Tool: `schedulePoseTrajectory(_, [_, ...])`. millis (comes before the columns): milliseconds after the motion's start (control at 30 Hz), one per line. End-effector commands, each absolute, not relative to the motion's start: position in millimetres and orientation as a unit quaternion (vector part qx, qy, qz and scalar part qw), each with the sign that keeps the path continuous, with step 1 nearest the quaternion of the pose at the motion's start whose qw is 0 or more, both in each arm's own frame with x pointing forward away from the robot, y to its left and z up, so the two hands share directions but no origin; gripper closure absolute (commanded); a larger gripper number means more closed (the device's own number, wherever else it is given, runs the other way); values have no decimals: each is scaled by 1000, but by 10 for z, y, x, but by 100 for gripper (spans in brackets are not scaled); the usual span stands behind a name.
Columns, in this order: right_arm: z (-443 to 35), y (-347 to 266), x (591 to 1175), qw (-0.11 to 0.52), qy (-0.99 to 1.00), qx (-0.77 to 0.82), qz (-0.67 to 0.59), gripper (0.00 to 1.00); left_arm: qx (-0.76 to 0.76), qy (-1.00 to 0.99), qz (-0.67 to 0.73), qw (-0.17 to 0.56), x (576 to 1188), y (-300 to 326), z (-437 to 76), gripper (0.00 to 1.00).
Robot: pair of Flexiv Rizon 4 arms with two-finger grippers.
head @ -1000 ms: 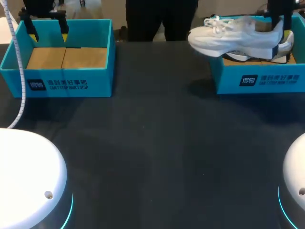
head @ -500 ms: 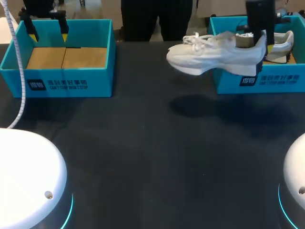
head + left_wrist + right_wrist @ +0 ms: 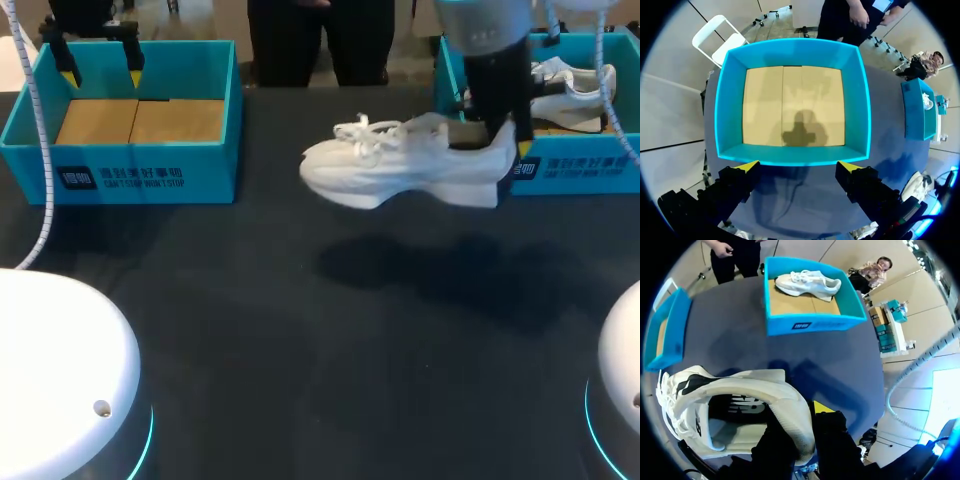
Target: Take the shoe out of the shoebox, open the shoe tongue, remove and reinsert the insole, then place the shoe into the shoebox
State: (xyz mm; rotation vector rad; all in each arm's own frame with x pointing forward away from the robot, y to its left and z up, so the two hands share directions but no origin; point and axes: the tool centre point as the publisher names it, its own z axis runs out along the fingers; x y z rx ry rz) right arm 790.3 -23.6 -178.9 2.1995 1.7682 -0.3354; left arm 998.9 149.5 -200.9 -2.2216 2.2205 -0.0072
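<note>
A white lace-up shoe hangs in the air over the dark table, toe pointing left, just left of the right-hand blue shoebox. My right gripper is shut on the heel collar; in the right wrist view the shoe fills the space by the gripper, one finger inside the opening and one outside. A second white shoe lies in that box. My left gripper hovers open over the far side of the left blue shoebox, which holds nothing.
White robot bases sit at the near left corner and near right corner. A white cable hangs down past the left box. The dark tabletop stretches between the two boxes and toward the front.
My right arm has carried the shoe out of the right box, leftward over the table. The left arm has not moved.
</note>
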Motion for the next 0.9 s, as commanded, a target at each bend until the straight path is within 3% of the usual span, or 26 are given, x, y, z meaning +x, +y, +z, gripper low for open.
schedulePoseTrajectory(33, [-1885,-17,7719,164,616,763,-110,100,-707,707,-1,0,9992,1497,-2006,0])
schedulePoseTrajectory(467, [-2173,471,7284,155,616,763,-117,100,-707,707,-1,0,9992,1497,-2006,0])
schedulePoseTrajectory(900, [-2504,448,7216,180,622,754,-110,100,-707,707,-1,0,9992,1497,-2006,0])
